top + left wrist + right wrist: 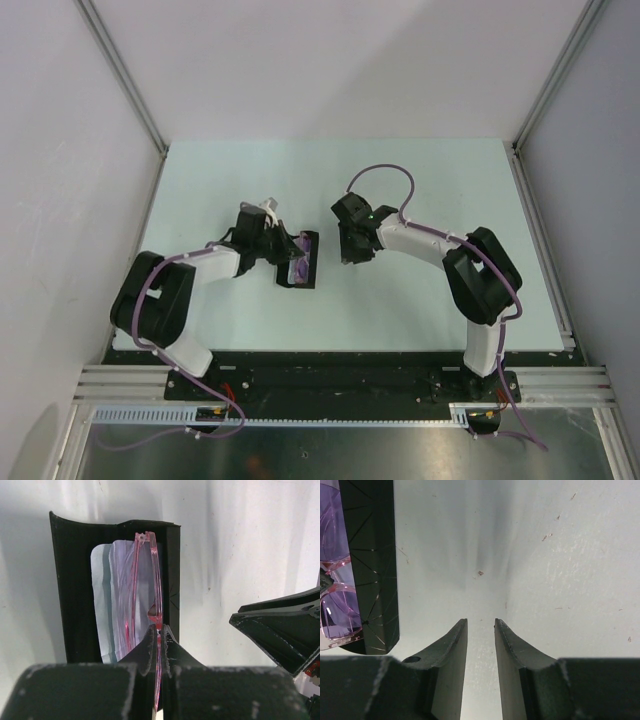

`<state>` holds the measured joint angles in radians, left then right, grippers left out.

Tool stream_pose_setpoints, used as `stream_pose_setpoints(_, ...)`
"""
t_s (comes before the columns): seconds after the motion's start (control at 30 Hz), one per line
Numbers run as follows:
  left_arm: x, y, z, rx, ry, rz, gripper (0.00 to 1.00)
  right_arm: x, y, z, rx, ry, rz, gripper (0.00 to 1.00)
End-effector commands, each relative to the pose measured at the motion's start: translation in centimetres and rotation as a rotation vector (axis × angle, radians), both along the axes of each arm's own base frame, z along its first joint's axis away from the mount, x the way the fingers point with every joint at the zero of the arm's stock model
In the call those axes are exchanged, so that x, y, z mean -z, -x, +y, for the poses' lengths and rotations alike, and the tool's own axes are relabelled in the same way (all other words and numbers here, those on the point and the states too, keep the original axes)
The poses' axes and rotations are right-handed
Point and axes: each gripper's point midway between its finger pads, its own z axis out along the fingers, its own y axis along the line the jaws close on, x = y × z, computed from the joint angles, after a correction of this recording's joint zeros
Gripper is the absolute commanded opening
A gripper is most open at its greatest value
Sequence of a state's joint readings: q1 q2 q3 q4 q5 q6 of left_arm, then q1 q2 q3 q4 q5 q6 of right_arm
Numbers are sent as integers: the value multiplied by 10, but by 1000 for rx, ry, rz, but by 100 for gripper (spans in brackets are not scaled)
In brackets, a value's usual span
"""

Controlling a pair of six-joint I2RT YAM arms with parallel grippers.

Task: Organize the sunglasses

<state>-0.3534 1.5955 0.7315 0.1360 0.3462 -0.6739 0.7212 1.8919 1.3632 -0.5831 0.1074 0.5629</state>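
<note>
Grip looks firm: the left claw (159, 630) is clenched on the rim of the sunglasses (145, 575), which stand on edge just past its tips. They are in the open case (72, 590), against the cloth (99, 610). Off to its right, the right claw (480, 622) hangs slightly parted and empty above the desk (545, 555). To my eye the placing is nearly done. Letting go, settling them flat and shutting the case remain.

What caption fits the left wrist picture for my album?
Left hand pinches the sunglasses at the open case.
</note>
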Motion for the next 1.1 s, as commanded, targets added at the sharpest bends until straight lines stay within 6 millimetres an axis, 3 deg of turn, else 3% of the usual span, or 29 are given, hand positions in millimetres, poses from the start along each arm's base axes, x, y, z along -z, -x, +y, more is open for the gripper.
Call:
stream_pose_setpoints(0.0,-5,-6,-10,6,35,-25,0,-20,-7,0,0,-28,-53,33)
stream_pose_setpoints(1.07,28,10,-17,42,59,70,4,-20,-9,0,-2,-32,-57,34)
